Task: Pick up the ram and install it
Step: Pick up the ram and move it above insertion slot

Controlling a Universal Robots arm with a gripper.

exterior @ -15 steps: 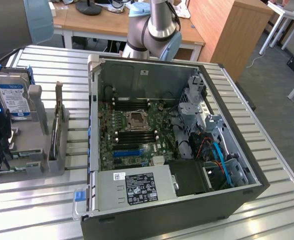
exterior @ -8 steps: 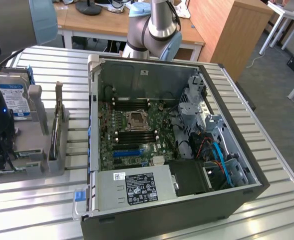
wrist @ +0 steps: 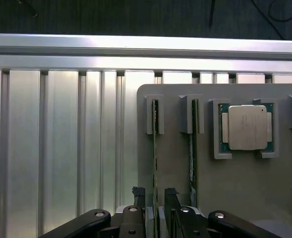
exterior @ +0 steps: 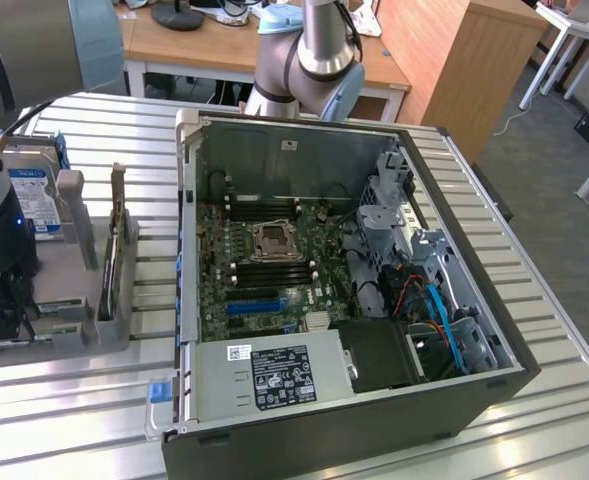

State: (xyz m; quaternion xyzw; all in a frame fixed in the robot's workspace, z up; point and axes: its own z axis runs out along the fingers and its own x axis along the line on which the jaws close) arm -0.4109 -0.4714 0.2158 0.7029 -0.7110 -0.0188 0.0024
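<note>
Exterior: high oblique over computer case (exterior: 274, 150). Wrist: close, straight down. Shared: holder (exterior: 109, 325) (wrist: 235, 188).

Ram (wrist: 155, 163): you see a thin green stick, edge-on.
Pose: standing on its long edge.
Place: end slot of the grey holder (wrist: 235, 188).

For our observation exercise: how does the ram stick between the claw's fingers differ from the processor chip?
The ram stands on edge, a long thin green strip; the processor chip lies flat, square and silver. The open claw straddles the ram; the processor chip sits clear of it. Both rest in the grey holder.
</note>
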